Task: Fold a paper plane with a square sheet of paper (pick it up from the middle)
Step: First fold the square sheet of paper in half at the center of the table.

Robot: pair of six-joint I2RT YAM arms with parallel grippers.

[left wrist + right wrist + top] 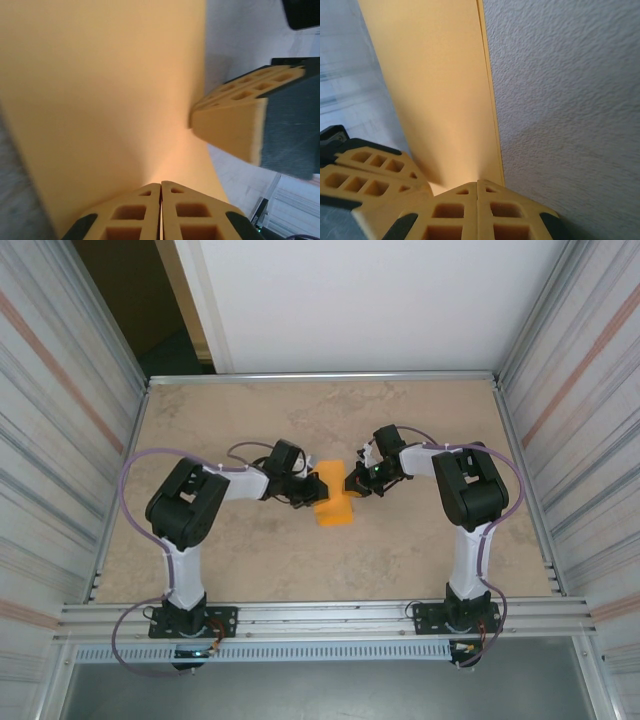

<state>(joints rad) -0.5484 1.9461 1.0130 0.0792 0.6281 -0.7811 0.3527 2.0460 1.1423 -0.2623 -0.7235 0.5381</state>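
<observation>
While both my arms reach inward in the top view, my left pincer and my right pincer meet nose to nose at the centre of the frame. Between them is the orange sheet of paper. It rests on the beige table, and its lower part juts out below the two pincers.

From my left wrist, my own jaws sit pressed together at the bottom centre, with the paper beneath them. From there the paper fans upward to cover the upper left of the frame. The fingers of my right pincer come in at middle right, touching the paper's right-hand edge.

From my right wrist it is much the same. My jaws are closed tight at the bottom centre on the paper, which runs up as a tall strip to the top of the frame, with grainy table to its right. Along that right edge I see a second thin line, so the sheet may be folded double there, though the close view leaves me unsure. My left pincer's fingers crowd the lower left, just beside my own.
</observation>
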